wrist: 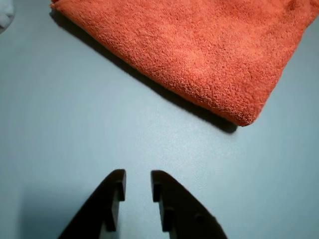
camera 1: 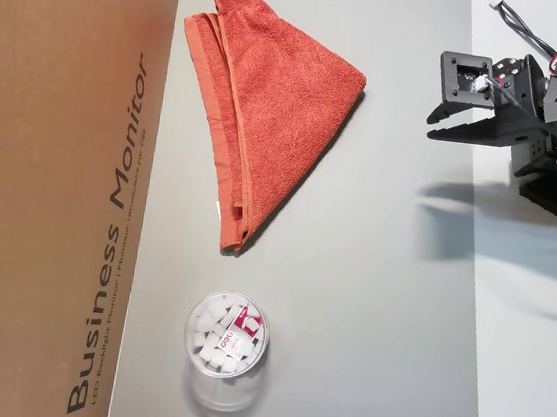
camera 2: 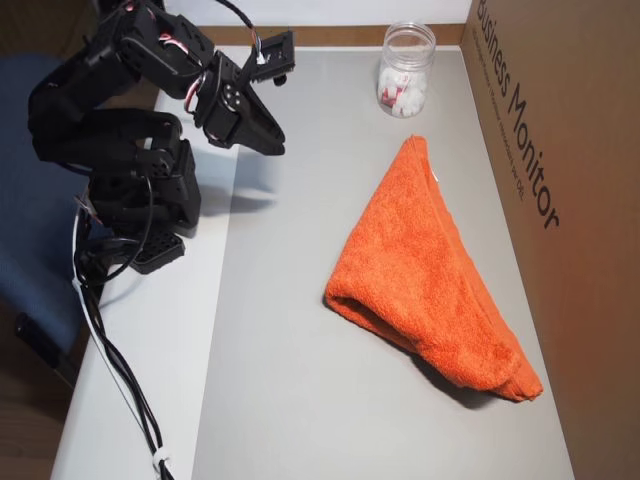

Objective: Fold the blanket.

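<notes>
Grey mat [camera 1: 368, 309] on a white table [camera 1: 531, 378], bearing the folded blanket [camera 1: 276, 98] and a clear cup [camera 1: 225, 348].

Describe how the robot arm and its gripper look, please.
The arm is built of black blocky plastic segments, with red, white and black wires looped between joints and a black cable trailing off its base. The gripper has two black pointed fingers with notched inner edges.

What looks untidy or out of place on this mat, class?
The blanket lies folded into a lopsided triangle rather than a neat rectangle, its hemmed edges not quite lined up. The clear plastic cup stands upright, nothing spilled.
</notes>
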`<state>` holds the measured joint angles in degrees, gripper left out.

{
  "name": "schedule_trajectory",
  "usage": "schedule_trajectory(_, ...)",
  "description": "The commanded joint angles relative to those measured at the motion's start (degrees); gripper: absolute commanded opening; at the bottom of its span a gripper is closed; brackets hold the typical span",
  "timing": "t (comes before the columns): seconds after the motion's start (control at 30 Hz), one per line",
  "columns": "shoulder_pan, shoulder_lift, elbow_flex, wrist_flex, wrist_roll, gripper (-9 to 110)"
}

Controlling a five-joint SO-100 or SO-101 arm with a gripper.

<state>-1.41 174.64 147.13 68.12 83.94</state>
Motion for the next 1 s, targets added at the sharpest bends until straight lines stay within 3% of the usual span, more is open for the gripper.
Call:
schedule_trajectory(0.0, -0.3, 1.8, 1.1, 0.2, 0.3, 4)
schedule_trajectory(0.97, -0.3, 16.2, 20.2, 0.3, 0.4, 4)
